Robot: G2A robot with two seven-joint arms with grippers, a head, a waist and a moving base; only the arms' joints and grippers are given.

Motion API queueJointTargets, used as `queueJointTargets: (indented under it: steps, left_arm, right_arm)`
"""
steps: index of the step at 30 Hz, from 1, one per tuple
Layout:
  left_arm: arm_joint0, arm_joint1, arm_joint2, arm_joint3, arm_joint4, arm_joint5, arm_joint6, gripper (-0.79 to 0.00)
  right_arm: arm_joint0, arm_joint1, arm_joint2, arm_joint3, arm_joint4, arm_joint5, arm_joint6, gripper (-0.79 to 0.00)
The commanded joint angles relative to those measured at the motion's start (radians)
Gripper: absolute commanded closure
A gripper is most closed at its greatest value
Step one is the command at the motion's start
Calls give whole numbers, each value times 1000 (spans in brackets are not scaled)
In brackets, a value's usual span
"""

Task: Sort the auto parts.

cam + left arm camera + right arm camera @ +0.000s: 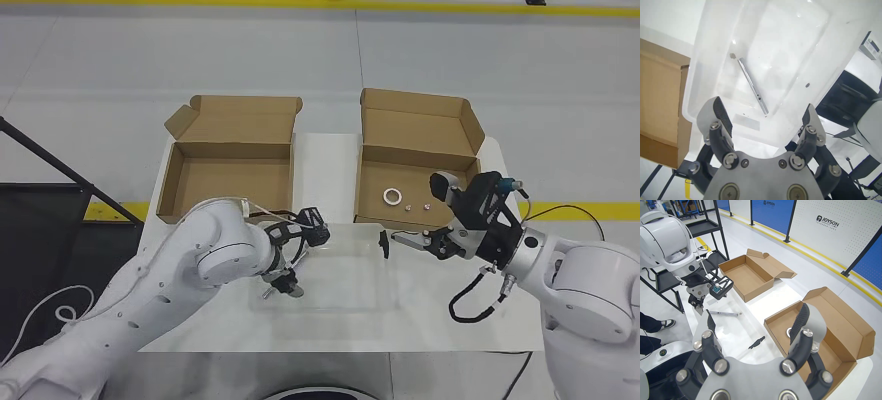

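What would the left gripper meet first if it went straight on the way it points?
Probably the metal rod lying in the clear tray, right ahead of the open left gripper; depth is unclear.

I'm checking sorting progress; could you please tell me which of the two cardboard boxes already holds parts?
The box on the robot's right: a white ring lies inside, while the left box shows only cardboard.

There are two cardboard boxes (230,185) (440,185) and one clear bin (340,285). One metal rod (752,85), two small grey bits (732,55) and one black part (384,243) can be counted, along with one ring (394,196) and two small pale pieces (411,207) (427,207).
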Motion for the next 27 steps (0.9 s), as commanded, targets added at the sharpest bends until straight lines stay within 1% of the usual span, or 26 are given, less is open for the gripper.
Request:
queueJointTargets:
  steps: [1,6,8,10,13,15,18,19,21,22,23,26,27]
  left_arm:
    - [-1,0,1,0,3,1,0,-785]
    - [-1,0,1,0,3,1,0,-785]
    - [9,0,3,9,36,15,39,-785]
    - [25,-3,26,14,108,30,83,-785]
    - [24,-12,67,30,204,63,99,-785]
    - [18,-19,80,44,190,64,120,-785]
    - [12,-30,102,49,196,84,122,-785]
    - [10,-34,110,53,195,93,122,-757]
    - [5,-41,120,63,187,104,121,-674]
    - [3,-44,123,71,181,105,121,-585]
    - [0,-47,127,79,180,107,123,-520]
    - [-3,-54,136,105,170,109,125,-502]
    - [-4,-56,138,115,167,109,125,-449]
  right_arm:
    - [0,0,0,0,0,0,0,-785]
    - [0,0,0,0,0,0,0,-785]
    - [0,0,0,0,0,0,0,-785]
    - [0,0,0,0,0,0,0,-785]
    - [0,0,0,0,0,0,0,-785]
    - [0,0,0,0,0,0,0,-785]
    - [0,0,0,0,0,0,0,-785]
    - [0,0,0,0,0,0,0,-785]
    - [0,0,0,0,0,0,0,-785]
    - [0,0,0,0,0,0,0,-785]
    - [0,0,0,0,0,0,0,-785]
    - [0,0,0,0,0,0,0,-785]
    - [0,0,0,0,0,0,0,-785]
